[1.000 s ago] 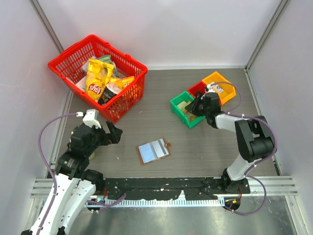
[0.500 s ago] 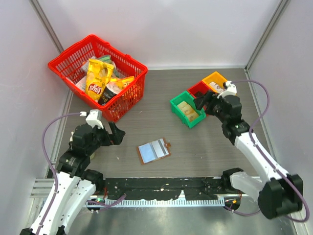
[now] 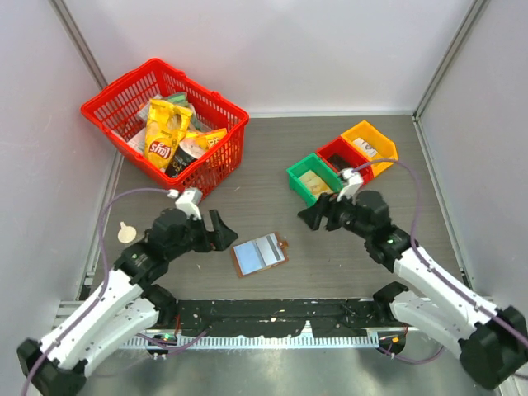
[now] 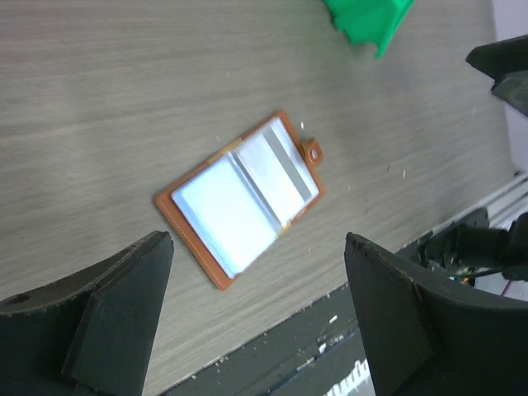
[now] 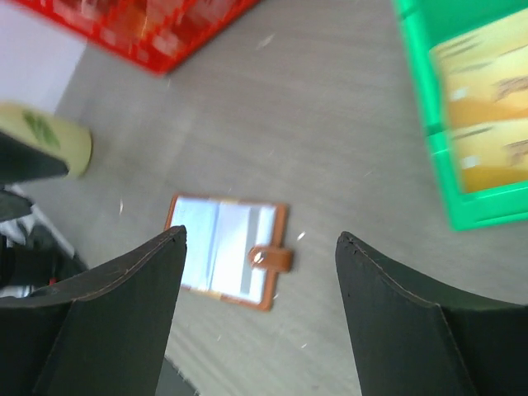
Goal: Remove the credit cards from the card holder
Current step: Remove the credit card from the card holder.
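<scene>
The card holder [image 3: 260,253] lies open and flat on the table, brown-edged with pale blue-grey panels and a small tab. It also shows in the left wrist view [image 4: 239,198] and the right wrist view [image 5: 224,252]. Tan credit cards [image 3: 312,182] lie in the green bin, where the right wrist camera also sees them [image 5: 487,124]. My left gripper [image 3: 224,235] hovers open just left of the holder, nothing between its fingers [image 4: 257,237]. From the right, my right gripper [image 3: 307,221] hangs open and empty above the holder's tab side [image 5: 260,235]. Whether cards sit inside the holder I cannot tell.
A red basket [image 3: 221,161] of snack bags stands at the back left. The green bin [image 3: 295,177], a red bin [image 3: 342,153] and an orange bin [image 3: 375,132] sit in a row at the back right. A small cream object [image 3: 125,233] lies far left. A black rail [image 3: 272,318] lines the near edge.
The right gripper opened at the green bin, then swung left and nearer, towards the card holder. The left gripper moved right, up to the holder.
</scene>
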